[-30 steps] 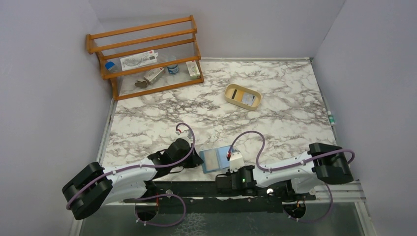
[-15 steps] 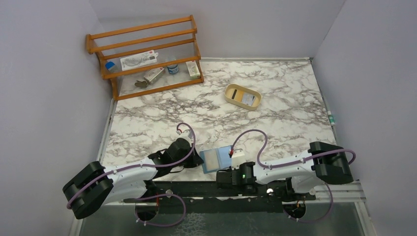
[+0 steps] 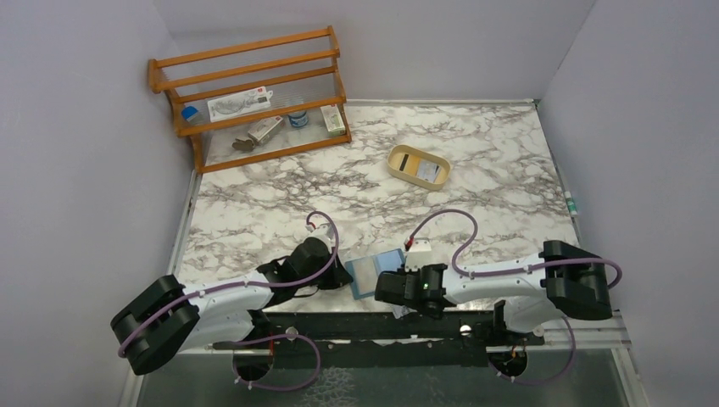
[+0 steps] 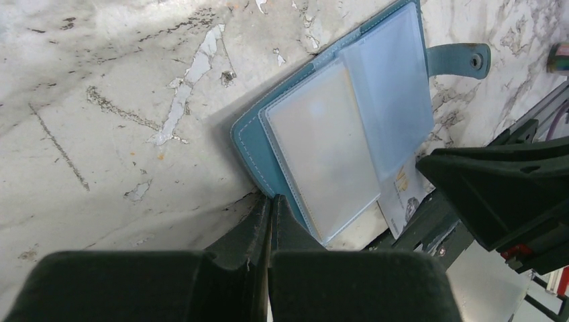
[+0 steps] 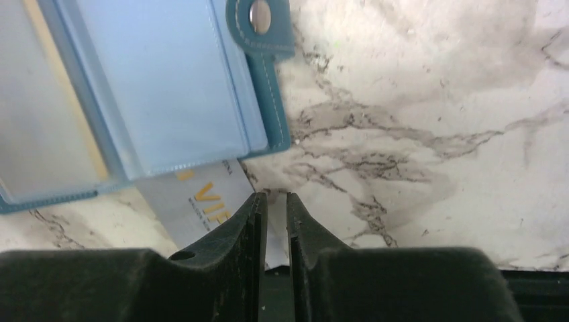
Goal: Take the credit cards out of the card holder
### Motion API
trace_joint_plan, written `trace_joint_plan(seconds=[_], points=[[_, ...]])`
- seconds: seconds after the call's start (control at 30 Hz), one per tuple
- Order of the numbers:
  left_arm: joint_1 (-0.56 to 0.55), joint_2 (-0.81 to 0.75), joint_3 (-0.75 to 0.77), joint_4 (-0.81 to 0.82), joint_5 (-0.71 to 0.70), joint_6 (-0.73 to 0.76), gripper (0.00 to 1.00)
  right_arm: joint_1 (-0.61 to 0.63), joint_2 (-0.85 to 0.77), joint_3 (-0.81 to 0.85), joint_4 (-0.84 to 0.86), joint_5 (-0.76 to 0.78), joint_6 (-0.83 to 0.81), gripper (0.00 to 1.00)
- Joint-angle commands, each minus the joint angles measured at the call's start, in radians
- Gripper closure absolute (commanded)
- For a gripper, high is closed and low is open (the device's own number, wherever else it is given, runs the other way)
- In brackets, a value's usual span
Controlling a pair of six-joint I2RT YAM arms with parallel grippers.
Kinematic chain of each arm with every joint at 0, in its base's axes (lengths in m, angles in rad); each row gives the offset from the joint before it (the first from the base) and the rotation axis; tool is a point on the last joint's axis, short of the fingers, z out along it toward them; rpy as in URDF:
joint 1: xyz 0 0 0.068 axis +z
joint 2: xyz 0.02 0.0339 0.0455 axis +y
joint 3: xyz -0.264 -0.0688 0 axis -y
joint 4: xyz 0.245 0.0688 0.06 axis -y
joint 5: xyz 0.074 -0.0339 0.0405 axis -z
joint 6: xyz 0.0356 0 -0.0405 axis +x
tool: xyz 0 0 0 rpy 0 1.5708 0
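The teal-blue card holder (image 3: 373,273) lies open by the table's near edge, its clear sleeves up, as the left wrist view (image 4: 335,134) and the right wrist view (image 5: 154,87) show. A pale credit card (image 5: 194,201) marked VIP sticks partly out from under its near side and also shows in the left wrist view (image 4: 402,194). My left gripper (image 3: 346,278) is shut, its tip (image 4: 270,201) against the holder's left edge. My right gripper (image 3: 383,288) is almost shut, with a narrow gap, its tip (image 5: 276,198) at the card's corner.
A tan tray (image 3: 418,165) holding cards stands at the back right. A wooden rack (image 3: 254,97) with small items stands at the back left. A black rail (image 3: 339,326) runs along the table's near edge, right below the holder.
My right gripper has moved forward from the rail to the holder's near edge. The left arm has hardly moved.
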Motion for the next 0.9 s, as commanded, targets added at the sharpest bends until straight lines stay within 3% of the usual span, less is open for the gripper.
trace_joint_plan(seconds=[0.0, 0.17, 0.4, 0.6, 0.87], points=[[-0.001, 0.018, -0.001, -0.027, 0.033, 0.016, 1.00, -0.047, 0.021, -0.032, 0.085, 0.074, -0.046, 0.78], [-0.001, 0.014, -0.001, -0.029, 0.015, -0.007, 1.00, -0.104, 0.016, -0.036, 0.165, 0.062, -0.122, 0.74], [-0.001, 0.014, -0.001, -0.035, -0.005, -0.013, 1.00, -0.151, -0.060, -0.007, 0.162, 0.082, -0.215, 0.47], [-0.001, 0.008, -0.006, -0.048, -0.023, -0.019, 1.00, -0.148, -0.114, 0.021, 0.079, 0.054, -0.270, 0.34], [-0.001, 0.004, 0.015, -0.092, -0.063, -0.023, 1.00, -0.016, -0.105, 0.024, 0.063, -0.004, -0.252, 0.30]])
